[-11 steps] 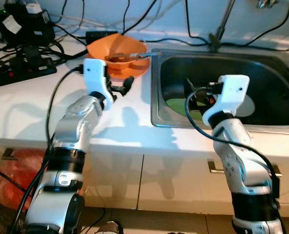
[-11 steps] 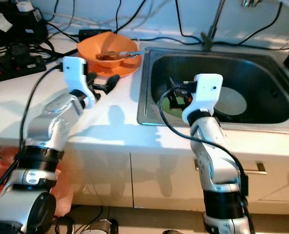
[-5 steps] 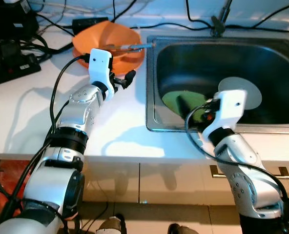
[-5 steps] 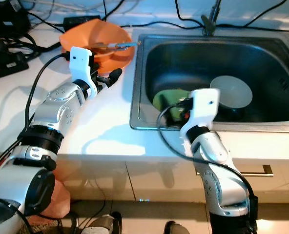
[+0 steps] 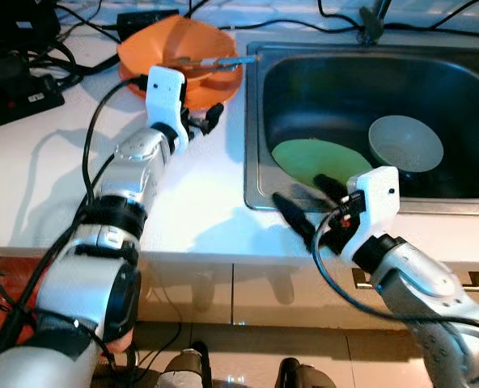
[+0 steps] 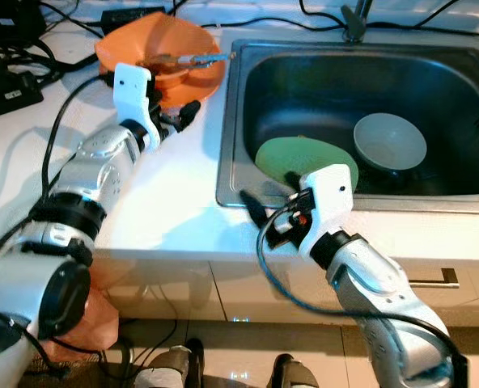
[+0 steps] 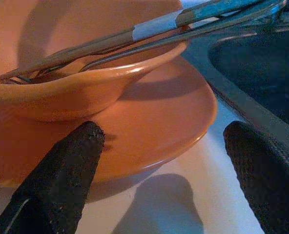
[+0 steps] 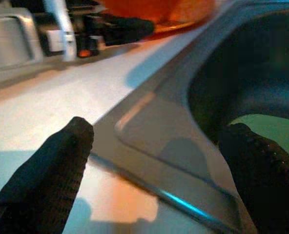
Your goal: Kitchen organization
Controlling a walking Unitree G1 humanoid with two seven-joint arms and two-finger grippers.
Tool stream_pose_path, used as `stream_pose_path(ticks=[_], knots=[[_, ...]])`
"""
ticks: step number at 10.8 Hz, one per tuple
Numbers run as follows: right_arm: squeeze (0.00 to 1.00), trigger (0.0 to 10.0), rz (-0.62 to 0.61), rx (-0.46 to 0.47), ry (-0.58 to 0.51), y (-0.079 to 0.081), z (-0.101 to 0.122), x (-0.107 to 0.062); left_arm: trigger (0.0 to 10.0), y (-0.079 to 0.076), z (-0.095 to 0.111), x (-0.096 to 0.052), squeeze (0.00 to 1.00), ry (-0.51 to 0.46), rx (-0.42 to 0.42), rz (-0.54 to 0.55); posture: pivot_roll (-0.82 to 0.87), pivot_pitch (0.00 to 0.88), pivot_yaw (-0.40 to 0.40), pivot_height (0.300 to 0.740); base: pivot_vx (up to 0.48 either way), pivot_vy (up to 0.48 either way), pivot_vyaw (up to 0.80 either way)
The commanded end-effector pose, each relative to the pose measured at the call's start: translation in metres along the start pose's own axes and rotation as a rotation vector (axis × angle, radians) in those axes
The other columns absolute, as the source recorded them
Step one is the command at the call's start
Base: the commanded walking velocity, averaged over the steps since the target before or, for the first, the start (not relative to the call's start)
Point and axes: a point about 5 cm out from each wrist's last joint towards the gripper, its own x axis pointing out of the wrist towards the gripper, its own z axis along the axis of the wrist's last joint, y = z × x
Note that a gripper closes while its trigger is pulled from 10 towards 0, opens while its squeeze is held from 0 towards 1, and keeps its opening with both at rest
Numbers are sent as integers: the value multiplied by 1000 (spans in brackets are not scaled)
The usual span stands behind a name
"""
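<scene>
An orange bowl (image 5: 183, 61) sits on an orange plate (image 7: 149, 131) on the white counter, just left of the sink. Metal utensils (image 7: 183, 24) lie across the bowl's rim. My left gripper (image 5: 205, 120) is open at the plate's near edge, one finger (image 7: 61, 175) close to the plate, holding nothing. In the steel sink (image 5: 252, 121) a green plate (image 5: 320, 159) leans near a grey bowl (image 5: 405, 143). My right gripper (image 5: 298, 187) hovers open and empty over the sink's front left corner.
A black power strip with tangled cables (image 5: 13, 81) lies at the counter's back left. The faucet base (image 5: 372, 24) stands behind the sink. The white counter (image 5: 199, 210) ends at a front edge above cabinet doors with a handle (image 5: 474, 283).
The camera has tilted down and moved closer. My right gripper has pulled back out of the sink basin to its front left rim. My left gripper stays by the orange plate.
</scene>
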Motion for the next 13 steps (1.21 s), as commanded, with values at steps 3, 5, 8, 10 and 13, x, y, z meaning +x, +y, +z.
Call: stream_pose_path(ticks=[3,5,8,10,13], knots=[[0,10000,85,10,9,11,6,-7,10000,-1,-21,1,0,144,-5,-25,-55,280,29,740,0,0,0],[0,10000,155,14,11,20,9,-8,10000,-1,-26,0,0,221,-24,-72,-46,280,32,740,0,0,0],[0,10000,154,-6,24,16,9,-6,10000,-3,-38,-4,0,334,-40,-143,-23,276,32,740,0,0,0],[0,10000,159,-17,25,12,10,-2,10000,3,-48,-17,0,395,-63,-234,26,271,36,740,0,0,0],[0,10000,167,-23,18,10,10,4,10000,15,-48,-48,0,436,-61,-271,53,263,32,740,0,0,0]])
